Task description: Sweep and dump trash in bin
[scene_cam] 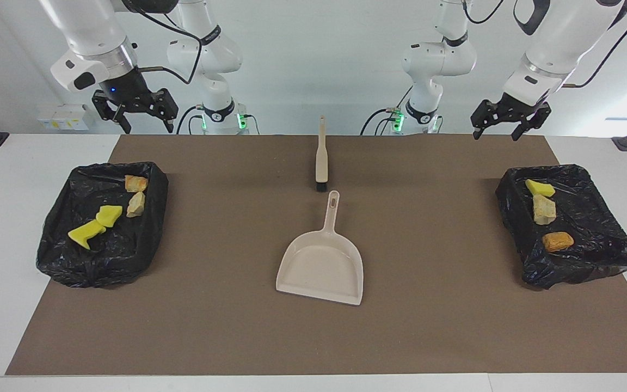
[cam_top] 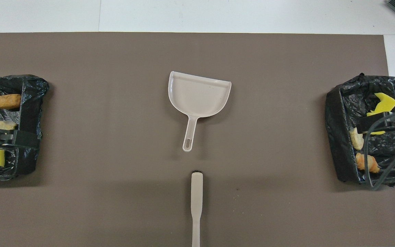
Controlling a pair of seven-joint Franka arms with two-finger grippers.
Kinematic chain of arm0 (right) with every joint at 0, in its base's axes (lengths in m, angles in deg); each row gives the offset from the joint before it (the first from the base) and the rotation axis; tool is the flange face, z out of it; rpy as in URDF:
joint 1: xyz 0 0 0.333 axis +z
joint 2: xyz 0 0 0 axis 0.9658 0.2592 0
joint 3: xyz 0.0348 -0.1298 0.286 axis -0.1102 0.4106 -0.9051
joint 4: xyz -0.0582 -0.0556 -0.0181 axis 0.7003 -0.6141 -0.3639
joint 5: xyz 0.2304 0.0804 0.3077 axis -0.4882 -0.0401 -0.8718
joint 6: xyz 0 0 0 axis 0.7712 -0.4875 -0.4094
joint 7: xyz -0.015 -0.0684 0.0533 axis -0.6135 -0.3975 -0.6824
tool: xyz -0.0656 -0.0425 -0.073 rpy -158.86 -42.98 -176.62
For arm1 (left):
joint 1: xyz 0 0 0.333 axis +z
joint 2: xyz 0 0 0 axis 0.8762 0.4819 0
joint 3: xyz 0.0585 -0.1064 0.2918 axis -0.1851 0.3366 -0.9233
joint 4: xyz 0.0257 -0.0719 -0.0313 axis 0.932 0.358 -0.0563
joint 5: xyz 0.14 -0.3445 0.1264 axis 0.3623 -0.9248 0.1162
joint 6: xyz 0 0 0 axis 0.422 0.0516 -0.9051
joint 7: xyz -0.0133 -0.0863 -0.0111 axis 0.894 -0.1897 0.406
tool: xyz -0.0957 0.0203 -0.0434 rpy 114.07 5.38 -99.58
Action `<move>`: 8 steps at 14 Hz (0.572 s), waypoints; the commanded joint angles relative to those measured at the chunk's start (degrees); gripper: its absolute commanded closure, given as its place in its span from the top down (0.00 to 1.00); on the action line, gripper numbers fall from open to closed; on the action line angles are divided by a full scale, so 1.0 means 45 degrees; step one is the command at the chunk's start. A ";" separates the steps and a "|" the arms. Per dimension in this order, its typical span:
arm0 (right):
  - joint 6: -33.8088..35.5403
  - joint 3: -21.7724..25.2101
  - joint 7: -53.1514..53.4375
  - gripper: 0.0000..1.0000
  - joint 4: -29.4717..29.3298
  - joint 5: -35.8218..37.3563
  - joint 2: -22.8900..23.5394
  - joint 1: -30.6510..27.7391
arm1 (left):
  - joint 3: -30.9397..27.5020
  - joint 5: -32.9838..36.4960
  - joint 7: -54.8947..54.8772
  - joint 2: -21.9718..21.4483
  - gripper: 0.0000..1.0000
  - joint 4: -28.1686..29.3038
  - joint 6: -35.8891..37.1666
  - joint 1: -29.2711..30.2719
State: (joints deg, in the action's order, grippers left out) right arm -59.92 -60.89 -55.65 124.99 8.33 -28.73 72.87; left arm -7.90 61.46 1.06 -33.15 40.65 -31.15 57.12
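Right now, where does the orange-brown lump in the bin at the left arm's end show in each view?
Facing view: orange-brown lump at right, in the black-lined bin.
Overhead view: same lump at the left edge.
Shared landmark: dustpan mid-table.

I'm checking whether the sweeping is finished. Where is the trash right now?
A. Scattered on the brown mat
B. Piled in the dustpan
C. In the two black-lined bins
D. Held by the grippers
C: the yellow and tan scraps lie in the bin at the left arm's end and in the bin at the right arm's end, while the dustpan sits empty.
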 commanded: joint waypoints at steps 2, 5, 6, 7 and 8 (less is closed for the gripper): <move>-0.0138 -0.0055 0.0117 1.00 0.0326 -0.0207 -0.0281 -0.0117 | -0.0138 0.0177 -0.0308 -0.0466 1.00 -0.0288 0.0186 0.0144; -0.0138 -0.0055 0.0117 1.00 0.0326 -0.0207 -0.0281 -0.0117 | -0.0099 0.0177 -0.0308 -0.0388 1.00 -0.0956 0.0479 0.0144; -0.0138 -0.0055 0.0117 1.00 0.0326 -0.0207 -0.0281 -0.0117 | -0.0080 0.0197 -0.0250 -0.0330 1.00 -0.0956 0.0247 0.0124; -0.0157 -0.0055 0.0117 1.00 0.0326 -0.0207 -0.0281 -0.0117 | -0.0079 0.0216 -0.0269 -0.0117 1.00 -0.1150 0.0283 0.0162; -0.0138 -0.0055 0.0117 1.00 0.0326 -0.0207 -0.0281 -0.0117 | -0.0079 0.0216 -0.0269 0.0291 1.00 -0.1848 0.0690 0.0163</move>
State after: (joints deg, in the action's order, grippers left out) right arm -59.92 -60.89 -55.65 125.00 8.33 -28.73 72.87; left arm -8.46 61.48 0.52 -34.58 36.51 -30.27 57.50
